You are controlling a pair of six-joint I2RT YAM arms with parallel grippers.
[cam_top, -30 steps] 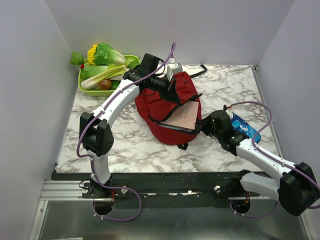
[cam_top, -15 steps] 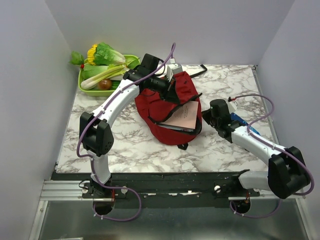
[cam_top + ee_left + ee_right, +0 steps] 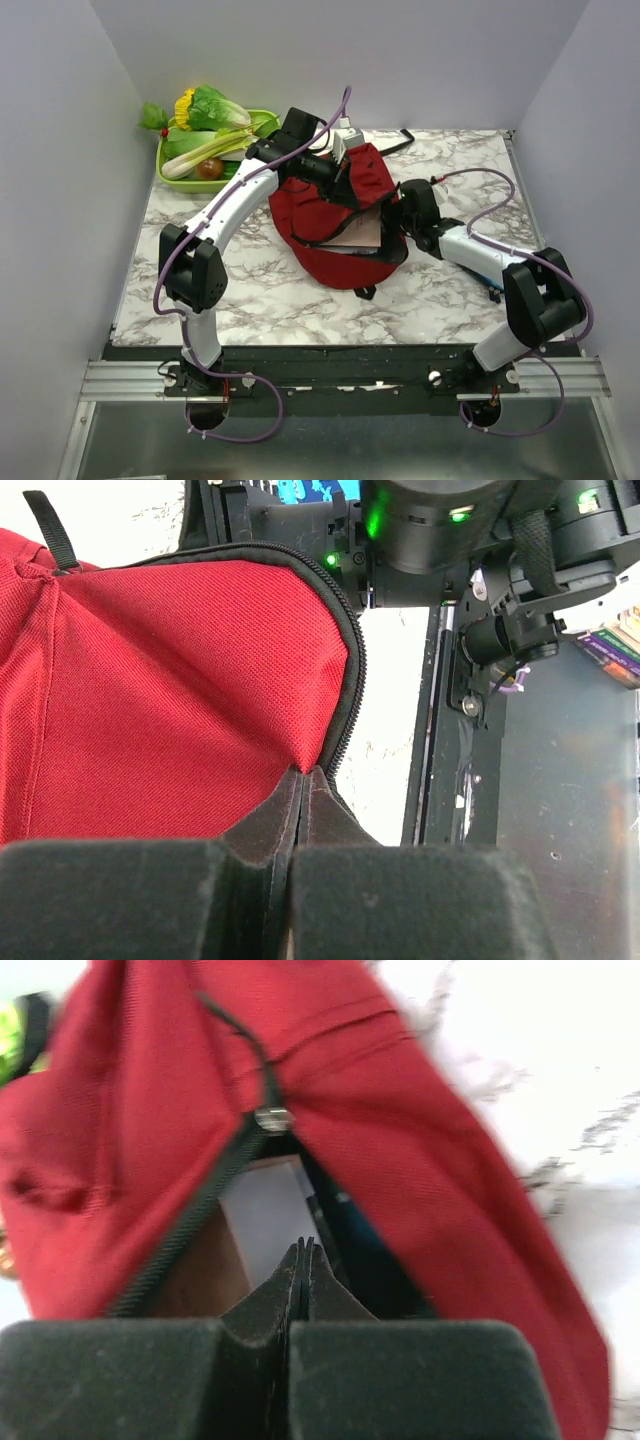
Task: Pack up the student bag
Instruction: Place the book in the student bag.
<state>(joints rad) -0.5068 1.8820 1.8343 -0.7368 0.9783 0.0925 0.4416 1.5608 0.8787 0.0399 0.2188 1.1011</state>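
The dark red student bag [image 3: 322, 208] lies in the middle of the table with its zipper open towards the right. A pinkish book [image 3: 362, 234] sticks partly out of the opening. My left gripper [image 3: 341, 176] is shut on the bag's zipper edge [image 3: 305, 772] and holds the upper flap [image 3: 170, 690] up. My right gripper [image 3: 397, 216] is shut with nothing between its jaws. Its tips [image 3: 305, 1247] are at the mouth of the bag [image 3: 430, 1160], against a pale book [image 3: 262, 1215] inside, just below the zipper pull [image 3: 272, 1118].
A green tray [image 3: 168, 180] of vegetables stands at the back left corner. A black strap [image 3: 398, 140] trails behind the bag. A blue patterned pencil case [image 3: 305, 490] lies under my right arm. Walls close in the table on three sides.
My right arm has moved towards the back along the bag's opening, and the pinkish book now sits deeper in the bag. My left arm has not moved.
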